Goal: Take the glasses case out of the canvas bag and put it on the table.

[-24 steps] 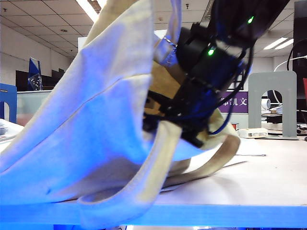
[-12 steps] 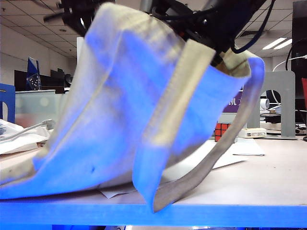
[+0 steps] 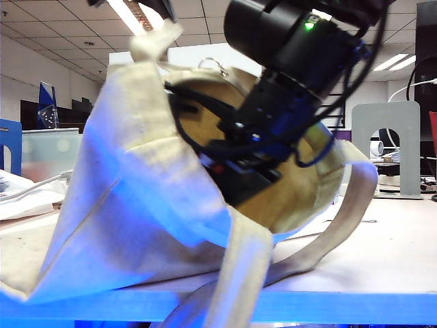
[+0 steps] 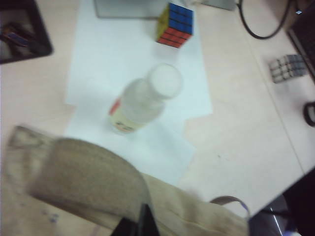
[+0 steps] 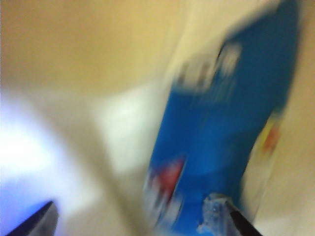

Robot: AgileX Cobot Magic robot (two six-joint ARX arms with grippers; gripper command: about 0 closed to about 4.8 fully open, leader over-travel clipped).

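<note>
Canvas bag (image 3: 136,205): beige tote, mouth held up and open, resting on the table (image 3: 382,266). Right gripper (image 5: 142,221): reaches inside the bag, finger tips well apart, nothing between them. Glasses case (image 5: 221,137): blue, white-and-red print blurred and unreadable, inside the bag just ahead of that gripper. Left gripper (image 4: 140,223): jaws together, clamped on the bag's rim. Behind: bottle (image 4: 142,101), label illegible; Rubik's cube (image 4: 175,24); white paper (image 4: 128,54).
</note>
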